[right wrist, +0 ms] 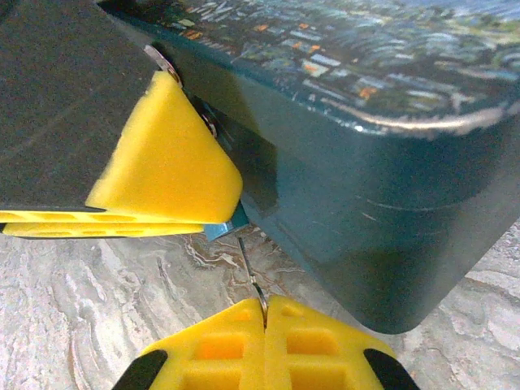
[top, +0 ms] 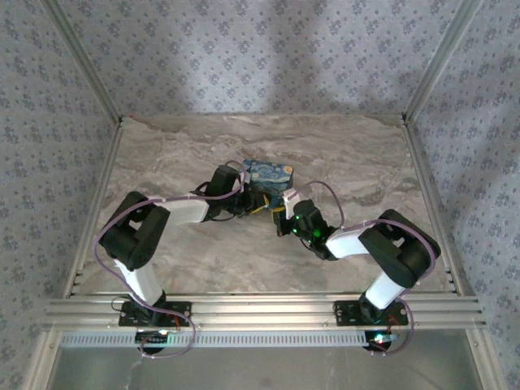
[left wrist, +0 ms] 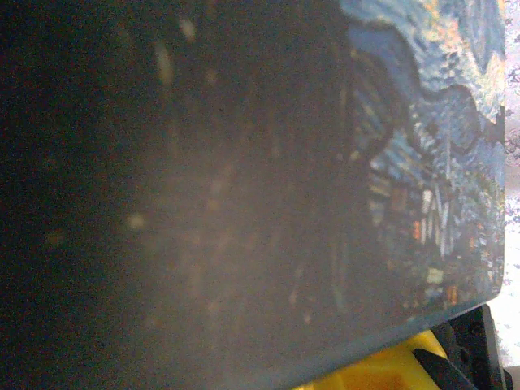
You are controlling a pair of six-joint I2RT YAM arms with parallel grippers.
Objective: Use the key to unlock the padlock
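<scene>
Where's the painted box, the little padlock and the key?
box [right wrist: 382, 187], right wrist view, its side wall.
padlock [right wrist: 221, 231], right wrist view, its visible blue corner.
key [right wrist: 249, 269], right wrist view, its thin blade.

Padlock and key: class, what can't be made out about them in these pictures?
Padlock: right wrist view, left jaws cover all but a blue corner; keyhole hidden.
Key: edge-on sliver, head buried in right jaws.
Top view: both too small to pick out.
Left wrist view: blurred box blocks them.

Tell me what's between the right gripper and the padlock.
A thin metal sliver, apparently the key, pinched in the right gripper, reaches up to the padlock; right wrist view.
</scene>
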